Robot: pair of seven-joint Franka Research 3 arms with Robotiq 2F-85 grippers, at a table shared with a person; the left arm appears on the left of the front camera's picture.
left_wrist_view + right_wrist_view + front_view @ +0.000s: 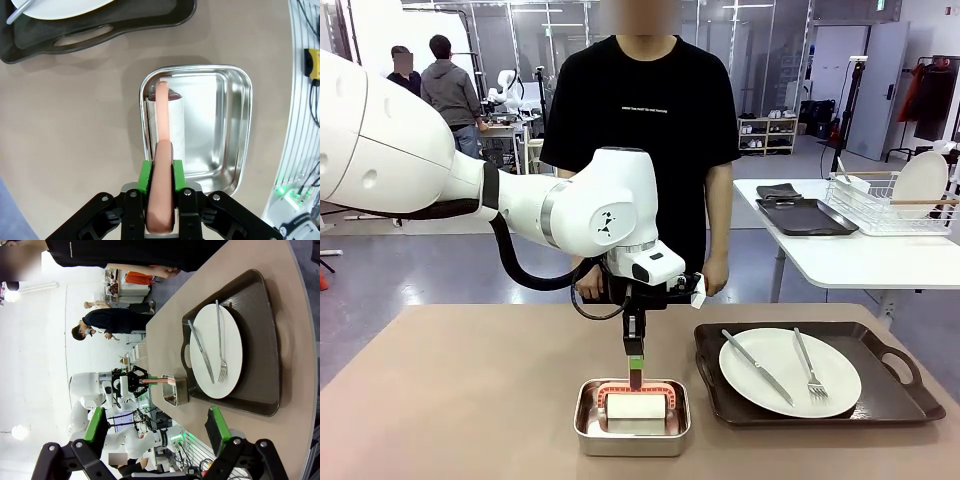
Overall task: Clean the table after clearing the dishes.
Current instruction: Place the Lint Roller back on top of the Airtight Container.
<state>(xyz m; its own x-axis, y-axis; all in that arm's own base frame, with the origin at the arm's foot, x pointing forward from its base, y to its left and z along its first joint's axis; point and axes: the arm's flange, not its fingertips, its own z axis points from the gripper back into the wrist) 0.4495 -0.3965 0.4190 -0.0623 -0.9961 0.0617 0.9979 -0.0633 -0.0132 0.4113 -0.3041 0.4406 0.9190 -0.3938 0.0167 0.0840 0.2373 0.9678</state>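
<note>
A steel pan (632, 441) sits on the beige table (450, 400) near its front edge, with a white roller (638, 407) on a pink handle lying in it. My left gripper (636, 372) hangs straight above the pan, shut on that handle; in the left wrist view its green pads (144, 176) press both sides of the pink handle (162, 115). Right of the pan, a dark tray (890, 400) carries a white plate (845, 385) with a knife (757, 366) and fork (809, 365). My right gripper (156, 417) stands open above the table, holding nothing.
A person in a black shirt stands at the far edge, a hand (715, 280) near the table. A white side table at the back right holds a wire rack (885, 200) and dark trays (800, 215). The table's left half is bare.
</note>
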